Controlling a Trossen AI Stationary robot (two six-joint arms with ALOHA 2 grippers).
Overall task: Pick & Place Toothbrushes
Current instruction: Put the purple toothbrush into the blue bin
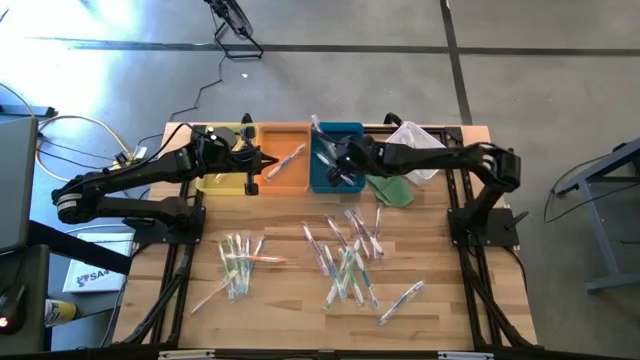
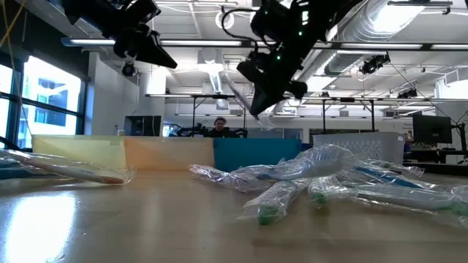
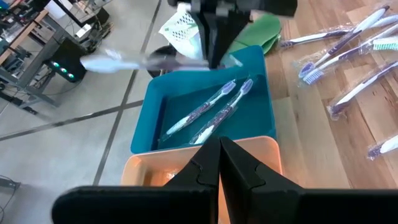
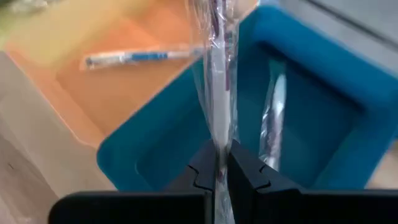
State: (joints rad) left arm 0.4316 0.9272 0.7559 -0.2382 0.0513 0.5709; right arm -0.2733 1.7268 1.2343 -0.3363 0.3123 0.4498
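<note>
Yellow, orange and blue trays stand in a row at the table's far edge. My right gripper hangs over the blue tray, shut on a wrapped toothbrush with a white and purple handle. Two toothbrushes lie in the blue tray, and one lies in the orange tray. My left gripper is shut on nothing above the orange tray's near part. Several wrapped toothbrushes lie scattered on the wood. My right gripper pinches the wrapped toothbrush's handle between its two fingers, through the clear wrapper. The fingers slant down from the table's right side. Most of the toothbrush sticks out past the fingers toward the far edge, lifted clear above the blue tray.
A white mesh basket and a green cloth sit right of the blue tray. A second group of toothbrushes lies at the near left. Bare wood lies between the trays and the piles.
</note>
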